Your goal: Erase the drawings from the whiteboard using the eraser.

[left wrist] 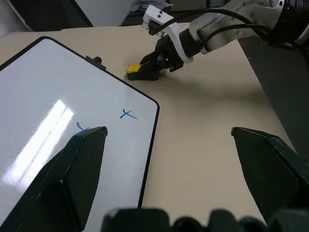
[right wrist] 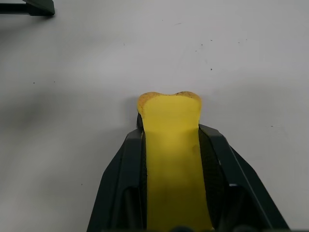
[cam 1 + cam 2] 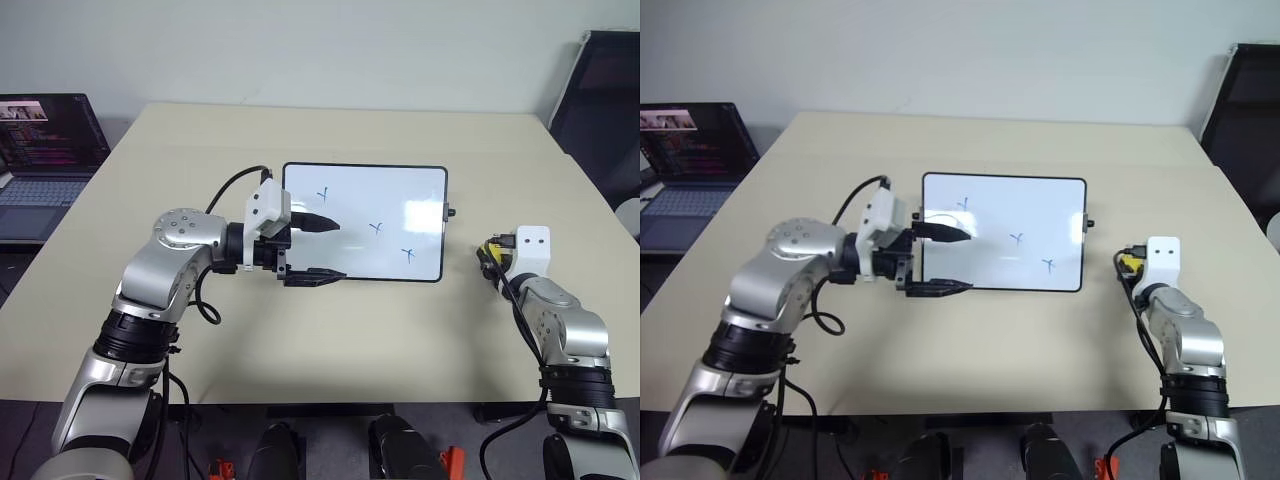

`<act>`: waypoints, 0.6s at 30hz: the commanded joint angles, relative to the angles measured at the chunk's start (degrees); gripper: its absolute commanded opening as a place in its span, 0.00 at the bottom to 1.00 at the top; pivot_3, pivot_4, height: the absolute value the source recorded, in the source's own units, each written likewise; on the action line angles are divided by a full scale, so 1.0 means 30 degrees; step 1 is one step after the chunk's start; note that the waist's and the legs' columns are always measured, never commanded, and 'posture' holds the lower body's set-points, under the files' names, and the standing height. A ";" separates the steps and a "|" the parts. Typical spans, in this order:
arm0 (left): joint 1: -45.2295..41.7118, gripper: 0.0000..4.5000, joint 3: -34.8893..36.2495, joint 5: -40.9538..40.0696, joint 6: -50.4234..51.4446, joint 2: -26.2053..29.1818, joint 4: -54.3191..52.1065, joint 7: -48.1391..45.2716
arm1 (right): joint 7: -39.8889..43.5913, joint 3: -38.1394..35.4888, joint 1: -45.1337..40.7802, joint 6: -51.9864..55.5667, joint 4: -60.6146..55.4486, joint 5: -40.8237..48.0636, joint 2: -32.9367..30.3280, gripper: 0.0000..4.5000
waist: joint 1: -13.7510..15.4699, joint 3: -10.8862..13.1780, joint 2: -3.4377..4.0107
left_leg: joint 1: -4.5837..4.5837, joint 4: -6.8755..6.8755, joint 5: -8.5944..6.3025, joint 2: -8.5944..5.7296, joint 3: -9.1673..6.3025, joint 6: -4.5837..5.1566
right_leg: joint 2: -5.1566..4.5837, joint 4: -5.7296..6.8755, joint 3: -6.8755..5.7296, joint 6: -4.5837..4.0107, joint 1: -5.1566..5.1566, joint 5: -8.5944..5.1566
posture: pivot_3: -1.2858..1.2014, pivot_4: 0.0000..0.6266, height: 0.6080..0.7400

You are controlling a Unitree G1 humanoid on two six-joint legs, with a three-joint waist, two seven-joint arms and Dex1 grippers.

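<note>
A: Where's the eraser (image 2: 171, 159)?

B: I see it on the surface (image 3: 330, 350), to the right of the whiteboard (image 3: 365, 222), apart from its short edge. My right gripper (image 1: 153, 67) has its fingers clamped on the yellow block from both sides, and the block's front end sticks out past the fingertips (image 2: 137, 133). It looks low, at the surface; I can't tell if it's lifted.

A: Left side?

B: Left gripper (image 3: 318, 250) is released, fingers spread wide, holding nothing. It points toward my right at the board's left short edge. One finger sits over the white area, the other over the board's near left corner. Can't tell if either touches.

A: Board status?

B: Lying flat mid-surface, long side across. The drawings (image 3: 376, 229) are three small blue marks: one top left near the upper finger, one in the middle, one lower right near the bottom frame. A light reflection shows on the right part.

A: Anything else?

B: A laptop (image 3: 45, 150) open at the far left, and a dark chair (image 3: 600, 100) at the far right.
</note>
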 commanded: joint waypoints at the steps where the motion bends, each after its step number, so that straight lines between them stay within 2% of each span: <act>1: 0.0371 1.00 0.0781 -0.0062 0.0265 0.0337 -0.0441 0.0533 | 0.0292 -0.0365 0.0248 0.0152 -0.1981 0.0196 -0.0106 0.25 | -0.0002 0.0005 0.0008 | 0.0000 0.0000 0.0000 0.0001 -0.0001 0.0000 | 0.0001 0.0004 0.0000 0.0001 -0.0002 0.0001 | 0.52 0.24 1.00; 6: 0.2100 1.00 0.1457 -0.0815 0.1516 0.0860 -0.2216 0.1139 | 0.1363 -0.0365 0.2194 0.1239 -0.6769 0.1249 -0.0169 0.25 | 0.0019 0.0007 0.0011 | -0.0002 -0.0016 -0.0001 0.0006 -0.0012 -0.0001 | 0.0003 0.0030 -0.0012 0.0032 -0.0014 -0.0013 | 0.52 0.24 1.00; 8: 0.2875 1.00 0.1615 -0.1440 0.2081 0.0902 -0.3146 0.1156 | 0.2049 -0.0699 0.2943 0.2168 -0.8846 0.2735 0.0167 0.25 | 0.0020 0.0007 0.0012 | -0.0002 -0.0021 -0.0001 0.0011 -0.0013 -0.0001 | 0.0004 0.0037 -0.0014 0.0025 -0.0018 -0.0017 | 0.52 0.24 1.00; 12: 0.3599 1.00 0.1462 -0.1453 0.2106 0.1057 -0.3961 0.1210 | 0.2953 -0.0249 0.4109 0.2863 -1.1314 0.3465 -0.0390 0.25 | 0.0052 0.0007 0.0011 | 0.0000 -0.0013 -0.0001 0.0011 -0.0016 -0.0001 | 0.0003 0.0042 -0.0015 -0.0025 -0.0016 -0.0045 | 0.52 0.24 1.00; 15: 0.3985 1.00 0.1573 -0.1390 0.2253 0.1316 -0.4112 0.1296 | 0.3877 0.2347 0.5045 0.2412 -1.3569 0.2557 -0.1777 0.25 | 0.0049 0.0006 0.0011 | 0.0003 0.0030 0.0000 0.0007 -0.0010 -0.0001 | -0.0003 0.0047 -0.0007 -0.0031 -0.0008 -0.0043 | 0.52 0.24 1.00; 18: 0.4178 1.00 0.1620 -0.1160 0.2135 0.1580 -0.3809 0.1388 | 0.4198 0.6321 0.4270 0.0929 -1.3464 -0.0709 -0.3933 0.25 | -0.0076 0.0007 0.0009 | 0.0016 0.0038 -0.0001 0.0012 0.0007 -0.0001 | -0.0005 0.0045 0.0006 -0.0049 -0.0020 -0.0034 | 0.52 0.24 1.00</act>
